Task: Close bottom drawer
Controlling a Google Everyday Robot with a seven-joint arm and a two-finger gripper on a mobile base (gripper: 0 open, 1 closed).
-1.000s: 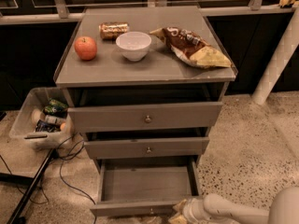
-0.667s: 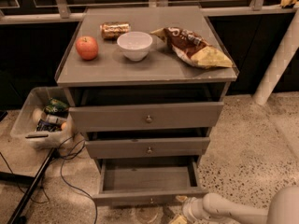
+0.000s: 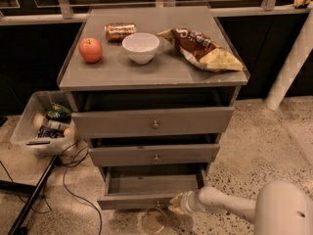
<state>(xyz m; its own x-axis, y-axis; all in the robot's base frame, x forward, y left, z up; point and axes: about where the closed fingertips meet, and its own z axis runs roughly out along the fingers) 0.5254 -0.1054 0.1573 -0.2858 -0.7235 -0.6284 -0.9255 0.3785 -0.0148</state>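
The bottom drawer (image 3: 146, 187) of the grey cabinet is partly pulled out, and its shallow grey inside shows. Its slim front panel (image 3: 132, 201) sits low near the floor; the knob is barely visible at its lower edge. My gripper (image 3: 177, 203) reaches in from the lower right on a white arm (image 3: 230, 205) and sits against the right end of the drawer's front panel. The middle drawer (image 3: 155, 155) and the top drawer (image 3: 154, 123) above it are shut.
On the cabinet top (image 3: 161, 70) lie an apple (image 3: 90, 50), a can (image 3: 120, 31), a white bowl (image 3: 141, 47) and a chip bag (image 3: 205, 50). A clear bin (image 3: 41, 131) of items stands at left, with cables (image 3: 73, 180) on the floor. A white post (image 3: 293, 58) stands at right.
The bottom drawer has slid inward and shows less of its inside than before. My gripper has moved forward with its front panel.
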